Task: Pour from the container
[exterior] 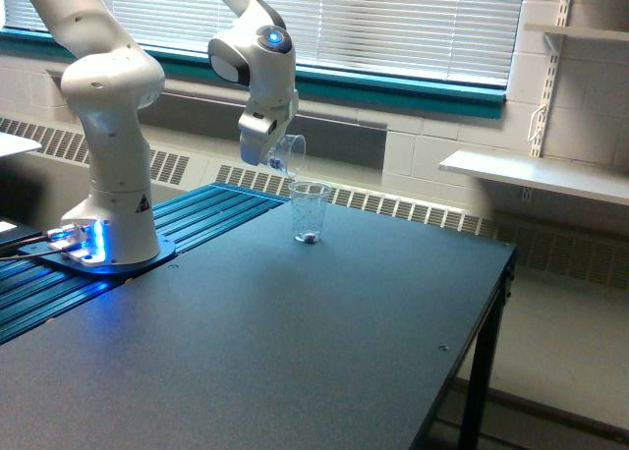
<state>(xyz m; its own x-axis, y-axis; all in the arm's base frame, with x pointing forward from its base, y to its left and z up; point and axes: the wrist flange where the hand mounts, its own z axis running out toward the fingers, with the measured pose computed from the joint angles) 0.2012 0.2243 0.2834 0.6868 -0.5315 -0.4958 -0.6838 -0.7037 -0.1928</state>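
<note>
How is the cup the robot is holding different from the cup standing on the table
The held cup hangs in the gripper tipped over, mouth toward the exterior view's right and downward; the standing cup sits upright on the table. The held cup looks shorter, the standing cup taller and narrower. Dark bits lie in the standing cup's bottom. Both are clear plastic.
</note>
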